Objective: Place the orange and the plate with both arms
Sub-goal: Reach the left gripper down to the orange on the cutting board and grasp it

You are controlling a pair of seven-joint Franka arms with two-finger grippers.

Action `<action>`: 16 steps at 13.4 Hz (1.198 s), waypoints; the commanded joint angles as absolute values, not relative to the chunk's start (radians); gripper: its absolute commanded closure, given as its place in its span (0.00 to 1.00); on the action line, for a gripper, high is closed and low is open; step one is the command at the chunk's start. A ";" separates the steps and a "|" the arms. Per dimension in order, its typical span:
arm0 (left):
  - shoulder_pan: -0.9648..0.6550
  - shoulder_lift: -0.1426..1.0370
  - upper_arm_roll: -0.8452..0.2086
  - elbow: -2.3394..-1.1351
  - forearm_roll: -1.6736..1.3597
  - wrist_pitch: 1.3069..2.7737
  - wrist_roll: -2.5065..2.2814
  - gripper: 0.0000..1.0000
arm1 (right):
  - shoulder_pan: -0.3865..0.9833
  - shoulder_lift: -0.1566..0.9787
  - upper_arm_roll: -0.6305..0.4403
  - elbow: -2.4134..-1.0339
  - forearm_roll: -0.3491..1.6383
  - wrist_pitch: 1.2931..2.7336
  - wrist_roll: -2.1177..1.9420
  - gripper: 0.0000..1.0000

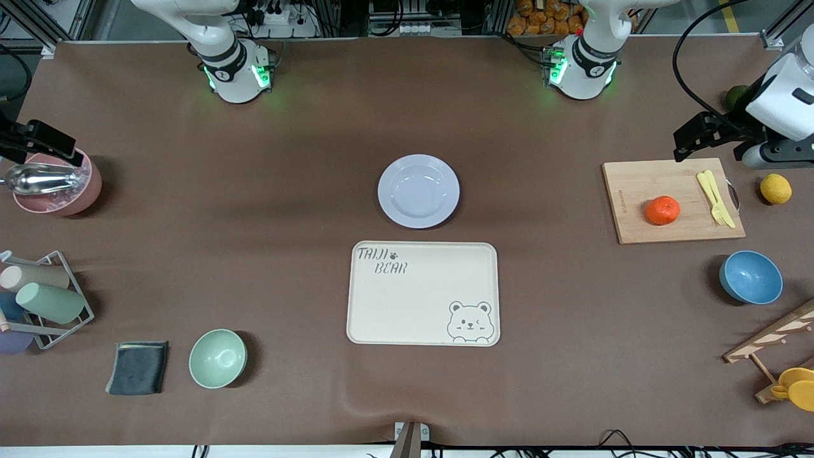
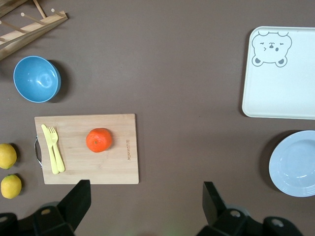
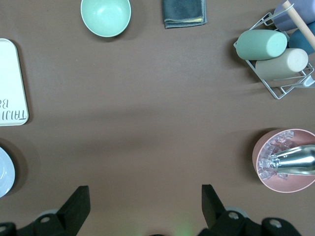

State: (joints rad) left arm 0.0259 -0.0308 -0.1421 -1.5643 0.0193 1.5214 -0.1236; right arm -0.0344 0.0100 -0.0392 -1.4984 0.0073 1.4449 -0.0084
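Observation:
The orange lies on a wooden cutting board toward the left arm's end of the table; it also shows in the left wrist view. The pale lavender plate sits at the table's middle, its rim showing in the left wrist view and the right wrist view. My left gripper is open and empty, high over the table beside the board. My right gripper is open and empty, high over the right arm's end.
The beige bear tray lies nearer the camera than the plate. A yellow fork and knife lie on the board. Around it are a lemon and blue bowl. At the right arm's end are a pink bowl, cup rack, mint bowl and dark cloth.

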 commanded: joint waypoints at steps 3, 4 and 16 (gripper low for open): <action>0.026 -0.028 -0.144 -1.545 0.040 1.506 -0.127 0.00 | -0.044 0.002 -0.032 -1.503 0.017 1.447 -0.014 0.00; 0.028 -0.026 -0.144 -1.545 0.040 1.506 -0.124 0.00 | -0.044 0.002 -0.032 -1.503 0.018 1.447 -0.014 0.00; 0.169 -0.034 -0.147 -2.012 0.110 1.856 -0.130 0.00 | -0.023 0.052 -0.029 -1.509 0.179 1.315 -0.009 0.00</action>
State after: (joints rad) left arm 0.1460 0.0185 -0.1374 -1.9189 0.0815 1.7948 -0.1265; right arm -0.0246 0.0379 -0.0261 -1.5139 0.1204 1.3567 -0.0084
